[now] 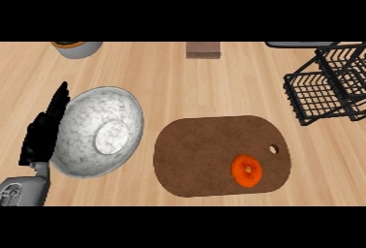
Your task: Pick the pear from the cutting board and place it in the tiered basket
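One hand [44,131], the left, rests with fingers straight at the worktop's [214,92] left edge as the orange pear [247,170] lies untouched on the cutting board [207,155]. Next comes a reach before carrying it to the tiered basket [330,82].

We counted one brown cutting board [214,155] and one orange fruit [247,170] on it. We saw one big grey bowl [97,131], one black wire basket [328,82], one small pot [76,48] at the top edge, one little brown block [203,50], and one black hand [44,128].
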Controlling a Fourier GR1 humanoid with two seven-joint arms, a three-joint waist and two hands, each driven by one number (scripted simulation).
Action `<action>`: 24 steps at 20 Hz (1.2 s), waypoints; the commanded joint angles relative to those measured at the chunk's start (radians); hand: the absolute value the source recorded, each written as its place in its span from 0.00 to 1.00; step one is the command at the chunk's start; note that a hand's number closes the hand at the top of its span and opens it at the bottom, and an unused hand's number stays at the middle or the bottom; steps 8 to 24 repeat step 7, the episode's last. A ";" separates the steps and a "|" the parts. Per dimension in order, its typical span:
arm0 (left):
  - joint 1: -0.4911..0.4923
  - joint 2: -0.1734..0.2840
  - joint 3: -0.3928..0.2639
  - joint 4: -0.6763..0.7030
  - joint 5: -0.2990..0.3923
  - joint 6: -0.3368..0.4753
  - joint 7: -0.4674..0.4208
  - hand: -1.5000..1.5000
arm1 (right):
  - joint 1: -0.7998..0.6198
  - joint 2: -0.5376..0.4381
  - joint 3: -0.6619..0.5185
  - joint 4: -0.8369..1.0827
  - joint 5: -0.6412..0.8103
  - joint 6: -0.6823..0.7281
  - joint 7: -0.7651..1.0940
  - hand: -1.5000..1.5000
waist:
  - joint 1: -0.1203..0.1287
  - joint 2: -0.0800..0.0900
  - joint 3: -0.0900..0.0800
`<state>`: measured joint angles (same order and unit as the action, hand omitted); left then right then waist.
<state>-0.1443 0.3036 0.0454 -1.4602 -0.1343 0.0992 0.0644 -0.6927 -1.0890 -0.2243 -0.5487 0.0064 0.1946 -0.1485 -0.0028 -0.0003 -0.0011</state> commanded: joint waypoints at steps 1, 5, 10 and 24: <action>-0.032 -0.017 -0.009 0.009 -0.025 0.020 0.014 0.50 | 0.118 -0.093 -0.079 0.082 -0.054 0.128 -0.125 0.00 | -0.011 0.001 0.003; 0.003 -0.025 -0.010 -0.038 -0.011 0.009 0.023 0.50 | 0.177 -0.148 -0.152 0.228 -0.086 0.213 -0.302 0.00 | 0.006 0.005 0.005; -0.032 -0.008 0.020 0.031 0.000 -0.006 0.005 0.50 | 0.229 -0.142 -0.167 0.267 -0.087 0.234 -0.378 0.00 | -0.001 0.006 0.005; -0.032 -0.008 0.020 0.031 0.000 -0.006 0.005 0.50 | 0.229 -0.142 -0.167 0.267 -0.087 0.234 -0.378 0.00 | -0.001 0.006 0.005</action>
